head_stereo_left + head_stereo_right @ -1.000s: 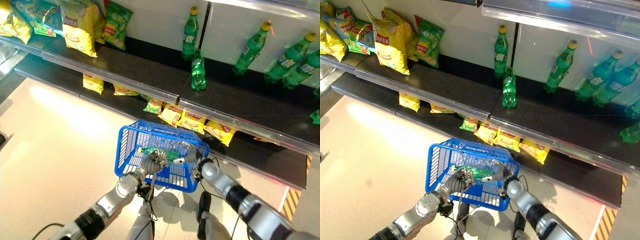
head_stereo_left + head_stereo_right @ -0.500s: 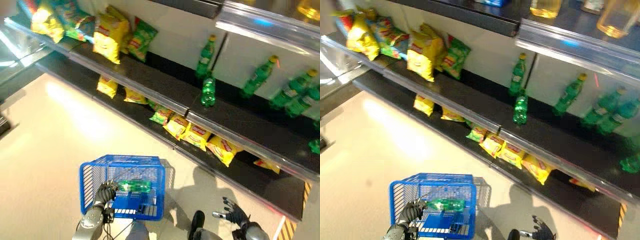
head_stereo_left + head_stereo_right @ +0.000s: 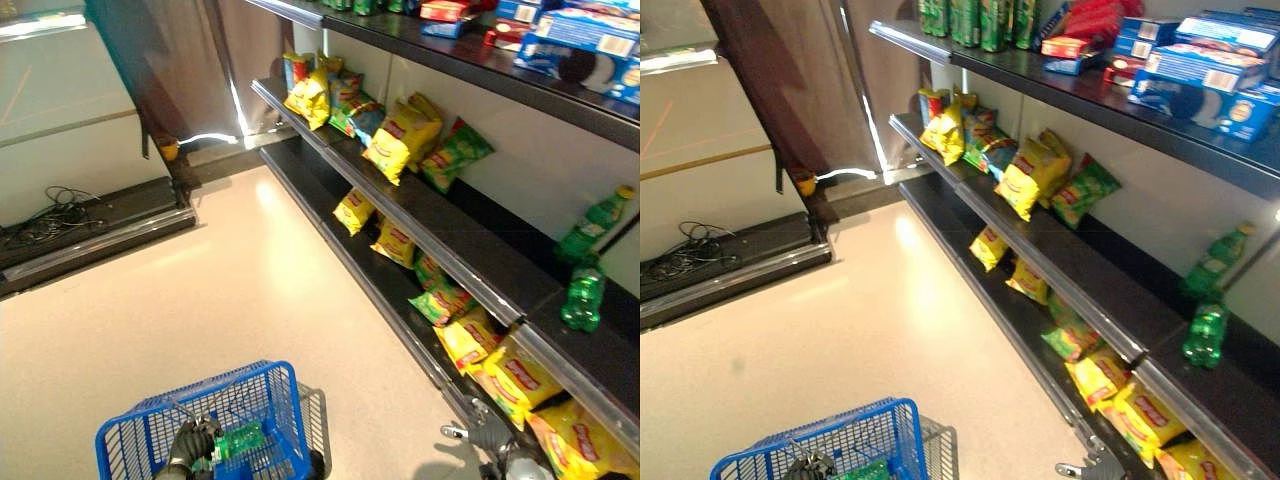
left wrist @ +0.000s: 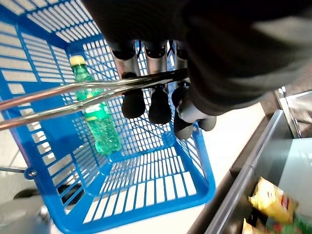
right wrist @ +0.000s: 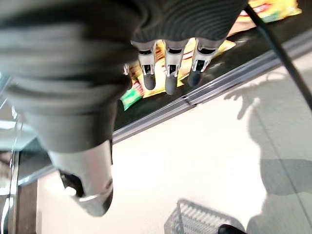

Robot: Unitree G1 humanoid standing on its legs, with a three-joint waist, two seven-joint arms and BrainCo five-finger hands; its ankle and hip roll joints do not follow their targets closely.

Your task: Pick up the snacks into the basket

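Curled fingers (image 4: 160,104) of the left hand (image 3: 190,444) are seen wrapped round the wire handles (image 4: 73,97) of the blue basket (image 3: 140,440), which is carried low over the pale floor (image 3: 200,300). A green bottle (image 4: 97,122) is seen lying on the basket's grid bottom; no snack bag is seen inside it. The right hand (image 3: 490,436) is held out low beside the bottom shelf, its fingers (image 5: 168,73) straight and spread, nothing gripped, hanging just over the shelf's front rail (image 5: 229,78).

Yellow snack bags (image 3: 500,375) are laid along the bottom shelf (image 3: 400,290), with a green bag (image 3: 440,300) among them. More yellow and green bags (image 3: 405,140) are propped on the middle shelf (image 3: 470,250), and one green bottle is stood and another laid further along it. Blue boxes (image 3: 1200,65) are lined up on the top shelf (image 3: 1090,100).

Compared with half a second ago, the whole view has been swung along the aisle, so the shelving is now run down the right side and a dark doorway (image 3: 170,70) is brought in at the far end. The basket remains in the left hand, and the right hand is kept open off it.
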